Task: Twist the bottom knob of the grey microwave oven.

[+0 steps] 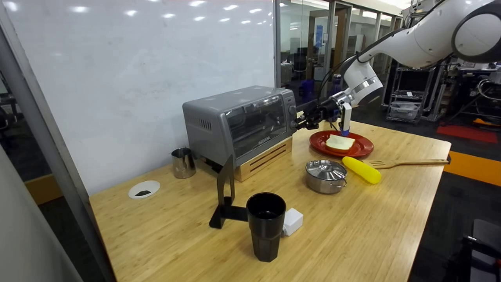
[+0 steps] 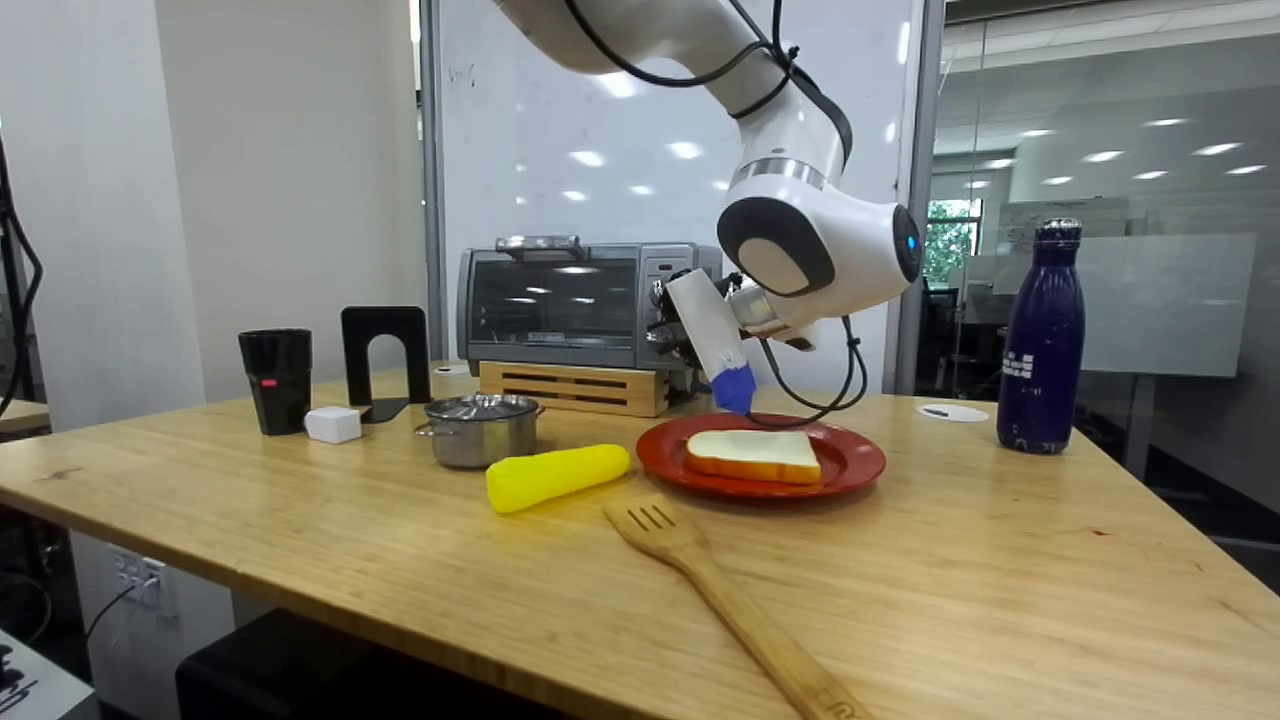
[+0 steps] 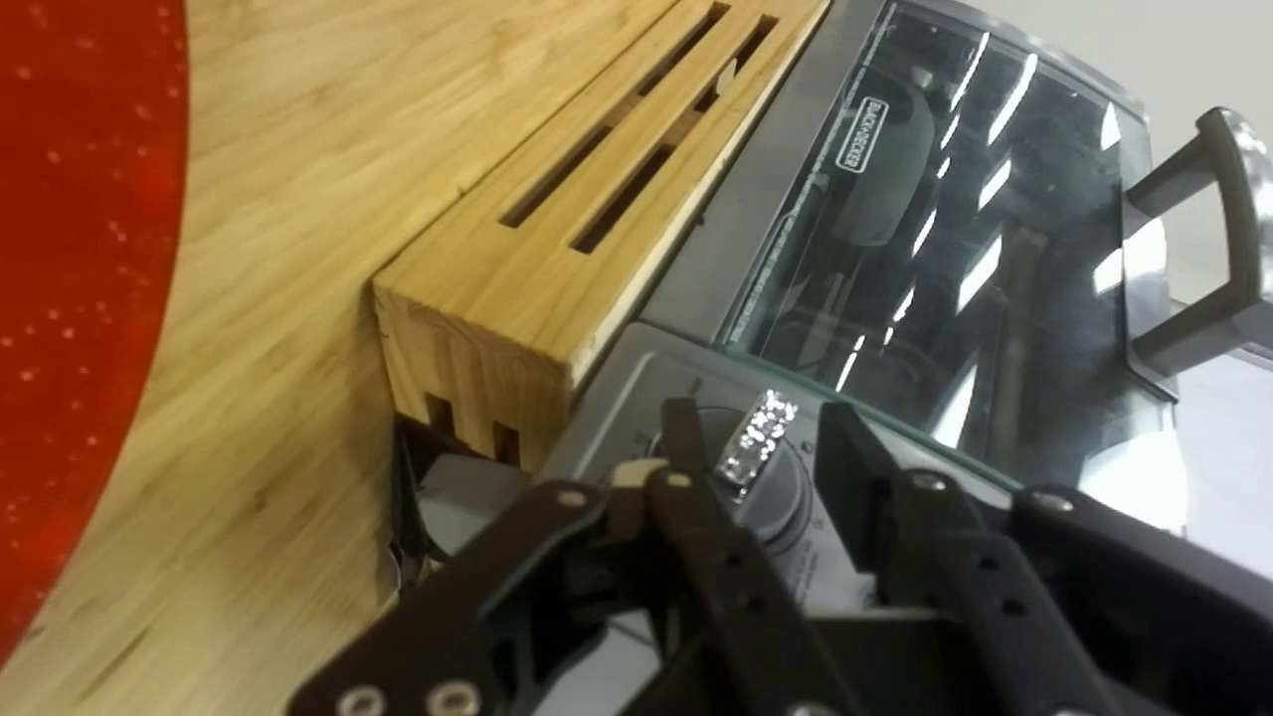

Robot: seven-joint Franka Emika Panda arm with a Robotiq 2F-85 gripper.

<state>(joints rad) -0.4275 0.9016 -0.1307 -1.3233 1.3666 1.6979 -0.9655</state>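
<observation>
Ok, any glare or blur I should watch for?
Wrist view: white streaks cross the oven glass, glittering highlights fleck the knob, and the tool looks slightly soft; both exterior views: bright spots dot the glossy white board.

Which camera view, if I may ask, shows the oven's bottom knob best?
The wrist view: it shows the bottom knob up close, framed by the open gripper. In both exterior views the knob is small and crowded by the gripper, so its outline is hard to make out.
</observation>
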